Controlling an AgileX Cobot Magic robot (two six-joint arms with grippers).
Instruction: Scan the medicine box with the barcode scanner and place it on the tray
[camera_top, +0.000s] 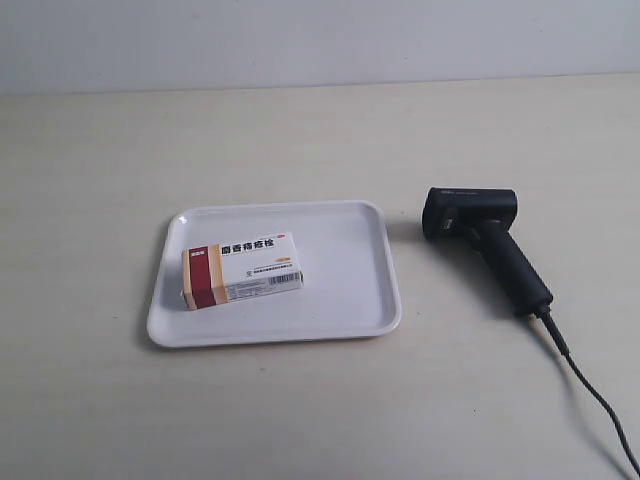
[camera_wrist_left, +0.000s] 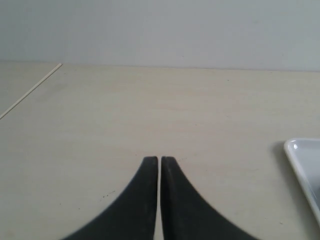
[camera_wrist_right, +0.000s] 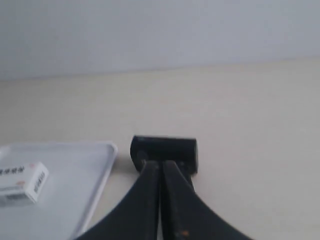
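Observation:
The medicine box (camera_top: 242, 270), white with a dark red and tan band, lies flat on the left part of the white tray (camera_top: 340, 270). Right of the tray, the black barcode scanner (camera_top: 490, 240) lies on its side on the table, head toward the tray. Neither arm shows in the exterior view. My left gripper (camera_wrist_left: 160, 159) is shut and empty over bare table, with the tray's corner (camera_wrist_left: 301, 159) off to one side. My right gripper (camera_wrist_right: 161, 164) is shut and empty. Past its tips I see the scanner's head (camera_wrist_right: 165, 147), the tray (camera_wrist_right: 75, 170) and the box (camera_wrist_right: 22, 182).
The scanner's black cable (camera_top: 590, 390) runs from the handle's end toward the exterior view's lower right corner. The light wooden table (camera_top: 300, 140) stretches behind the tray to a pale wall. A thin seam (camera_wrist_left: 30, 90) crosses the table in the left wrist view.

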